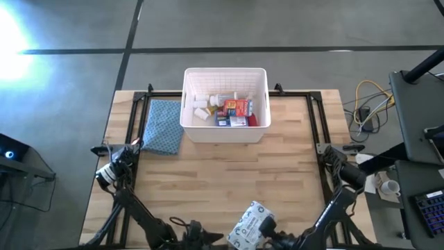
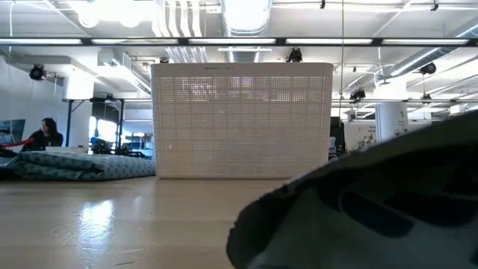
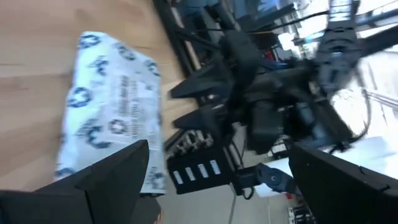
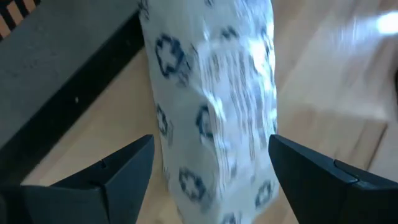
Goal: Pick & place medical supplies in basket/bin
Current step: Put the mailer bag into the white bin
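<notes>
A grey-white pack (image 1: 248, 223) printed with blue crosses lies flat on the wooden table near its front edge. My right gripper (image 4: 211, 149) is open and points steeply down over it, one finger on each long side of the pack (image 4: 208, 99). My left gripper (image 3: 224, 186) is open and holds nothing. It is just left of the pack (image 3: 112, 106), near the front edge. The white bin (image 1: 225, 104) stands at the far middle and holds pill bottles and orange, red and blue boxes. My right gripper straddles the pack from above, its fingers (image 4: 124, 168) standing across the pack's width beside the long edges (image 4: 264, 124). Whether they touch the wrapper, I cannot tell. The pack lies flat on the table.
A blue cloth (image 1: 163, 126) lies left of the bin. Black frame rails (image 1: 135, 125) run along the table's left, right and far sides. Bare wood lies between the pack and the bin. In the low view a dark blurred shape (image 2: 358, 209) fills the lower right.
</notes>
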Robot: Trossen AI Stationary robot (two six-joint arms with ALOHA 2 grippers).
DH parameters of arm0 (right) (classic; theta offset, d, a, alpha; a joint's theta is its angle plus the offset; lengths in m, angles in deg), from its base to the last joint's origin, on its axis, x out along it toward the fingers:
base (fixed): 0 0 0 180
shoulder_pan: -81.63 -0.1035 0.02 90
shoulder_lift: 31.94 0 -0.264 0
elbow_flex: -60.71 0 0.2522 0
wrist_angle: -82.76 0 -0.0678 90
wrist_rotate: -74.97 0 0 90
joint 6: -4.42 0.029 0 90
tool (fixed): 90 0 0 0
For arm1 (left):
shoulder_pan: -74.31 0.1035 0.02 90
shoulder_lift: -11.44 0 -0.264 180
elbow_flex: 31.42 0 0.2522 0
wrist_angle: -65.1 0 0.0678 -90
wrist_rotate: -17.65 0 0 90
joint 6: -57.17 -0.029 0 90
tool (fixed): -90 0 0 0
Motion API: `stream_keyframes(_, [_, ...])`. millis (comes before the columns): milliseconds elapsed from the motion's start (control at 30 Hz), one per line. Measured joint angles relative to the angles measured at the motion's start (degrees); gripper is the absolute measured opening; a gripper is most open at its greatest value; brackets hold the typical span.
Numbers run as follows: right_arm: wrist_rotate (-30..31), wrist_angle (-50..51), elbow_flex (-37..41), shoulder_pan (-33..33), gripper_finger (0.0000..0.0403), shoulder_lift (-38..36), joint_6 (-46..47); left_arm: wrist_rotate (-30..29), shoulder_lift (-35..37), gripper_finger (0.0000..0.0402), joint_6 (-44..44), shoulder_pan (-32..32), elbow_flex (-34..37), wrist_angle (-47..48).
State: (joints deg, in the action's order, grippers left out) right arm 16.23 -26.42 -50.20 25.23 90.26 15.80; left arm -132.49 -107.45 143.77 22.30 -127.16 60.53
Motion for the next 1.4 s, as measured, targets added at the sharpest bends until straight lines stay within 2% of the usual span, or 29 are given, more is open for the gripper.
stream_keyframes(333, [0.21,-10.87,0.71,2.09,0.0297,3.28,-11.62,-0.11,0.00,0.0363,-12.10,-0.04,-6.96,0.16])
stream_keyframes(500, [-2.06,-10.75,1.02,4.28,0.0268,4.07,-11.15,-0.22,0.00,0.0363,-13.44,-0.04,-7.25,0.11])
stream_keyframes(633, [-5.97,-11.18,1.07,6.63,0.0223,4.43,-10.23,-0.25,0.00,0.0363,-13.44,-0.04,-6.77,0.11])
stream_keyframes(1033, [-4.75,-12.01,1.14,13.32,0.0042,4.47,-13.62,-0.36,0.00,0.0363,-13.43,-0.02,-6.49,2.71])
stream_keyframes(1167, [-3.67,-12.02,1.32,14.95,0.0011,3.61,-14.73,-4.68,1.09,0.0363,-7.89,-0.70,-6.35,11.68])
stream_keyframes(1300, [-3.10,-11.95,1.42,16.57,0.0007,1.49,-14.92,-10.74,5.56,0.0363,4.97,-2.16,-6.29,31.83])
stream_keyframes(1400, [-0.94,-12.00,1.40,17.30,0.0007,-1.06,-15.46,-11.49,9.10,0.0363,16.13,-2.60,-6.29,47.97])
